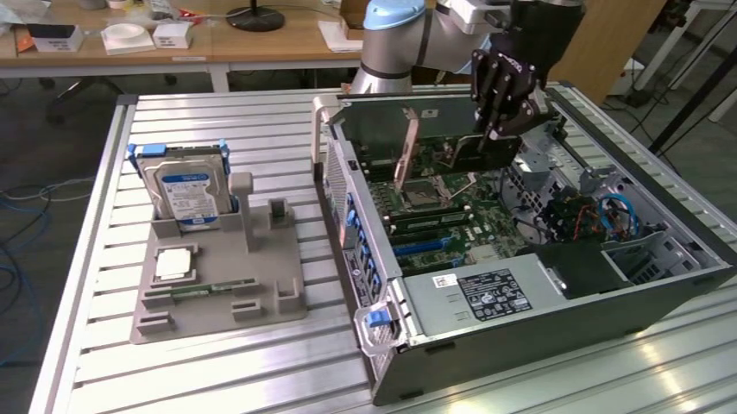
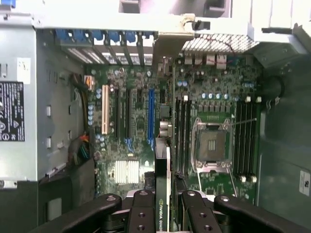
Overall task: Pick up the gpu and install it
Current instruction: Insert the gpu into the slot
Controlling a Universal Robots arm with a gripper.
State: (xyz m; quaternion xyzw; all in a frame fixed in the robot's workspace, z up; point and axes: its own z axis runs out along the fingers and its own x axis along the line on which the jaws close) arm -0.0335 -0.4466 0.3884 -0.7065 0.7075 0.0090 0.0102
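Above the open computer case (image 1: 553,332), the fingers (image 2: 144,213) stand narrow, clamping the gpu (image 2: 164,196) edge-on.

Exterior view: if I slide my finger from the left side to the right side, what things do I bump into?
Hard drive with blue label → blue latch → gpu, gripped in the end effector → blue cables.

The arm (image 1: 398,39) reached in from the far side, its gripper (image 1: 503,129) pointing down, clamped on the gpu (image 2: 163,187).
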